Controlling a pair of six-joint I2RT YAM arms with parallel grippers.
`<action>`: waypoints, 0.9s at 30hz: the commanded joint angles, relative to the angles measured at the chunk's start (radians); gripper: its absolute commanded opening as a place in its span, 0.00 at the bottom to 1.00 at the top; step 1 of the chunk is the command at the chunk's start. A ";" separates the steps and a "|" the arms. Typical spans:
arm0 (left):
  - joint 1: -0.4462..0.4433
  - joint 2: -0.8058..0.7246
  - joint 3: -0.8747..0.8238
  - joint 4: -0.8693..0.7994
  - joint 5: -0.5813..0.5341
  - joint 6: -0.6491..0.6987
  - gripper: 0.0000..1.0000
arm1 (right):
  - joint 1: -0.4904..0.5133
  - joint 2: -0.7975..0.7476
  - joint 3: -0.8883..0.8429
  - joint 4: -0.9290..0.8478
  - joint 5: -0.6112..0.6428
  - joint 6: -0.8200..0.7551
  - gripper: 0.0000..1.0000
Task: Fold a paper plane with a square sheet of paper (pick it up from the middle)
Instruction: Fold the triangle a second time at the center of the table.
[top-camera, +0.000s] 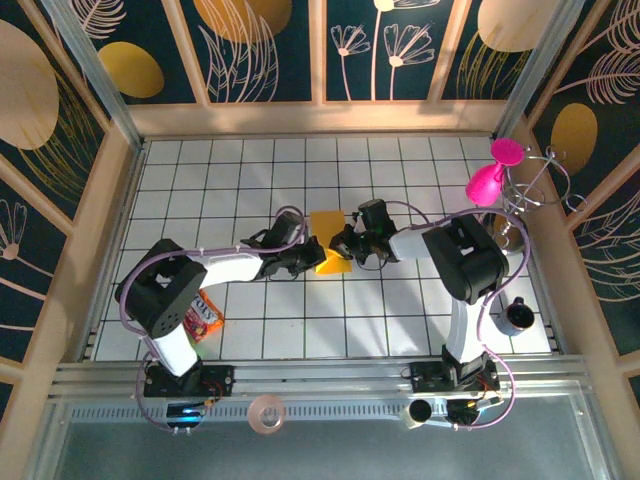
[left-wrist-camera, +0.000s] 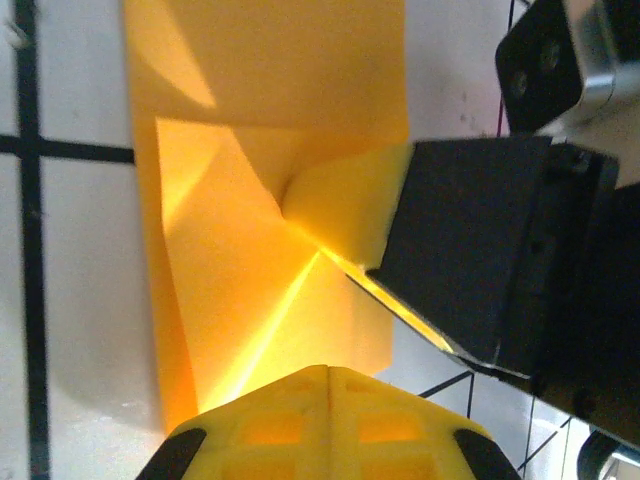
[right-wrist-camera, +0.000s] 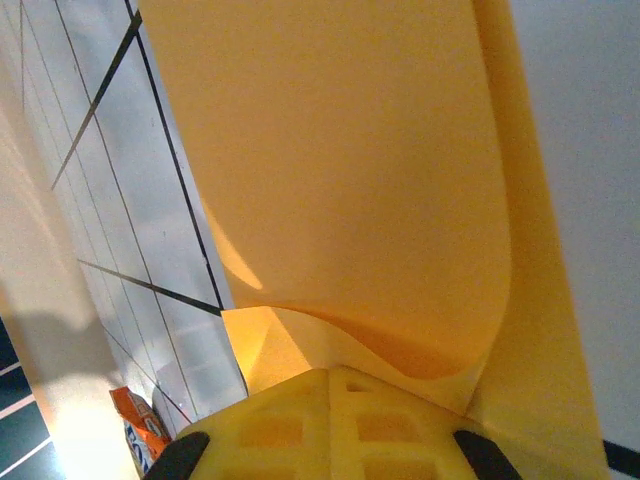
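The wide white tiled surface (top-camera: 400, 310) leaves open room around the thin, smooth orange-yellow square sheet of paper (top-camera: 326, 226), creased and curling at its middle, with left claw (top-camera: 314, 263) and right claw (top-camera: 345, 246) both clamped on it.

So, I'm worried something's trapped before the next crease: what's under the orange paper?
White tiled table shows along the edges of the orange paper, which rests on it. Anything beneath the sheet, including its lifted flap, is covered.
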 joint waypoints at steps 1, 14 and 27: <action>-0.011 0.038 0.021 0.008 0.016 -0.005 0.00 | 0.006 0.065 -0.043 -0.072 0.053 0.031 0.00; -0.011 0.098 0.058 -0.054 -0.044 0.027 0.00 | 0.002 0.070 -0.049 -0.068 0.047 0.033 0.00; -0.012 0.104 0.072 -0.145 -0.079 0.074 0.00 | -0.001 0.071 -0.055 -0.072 0.050 0.029 0.00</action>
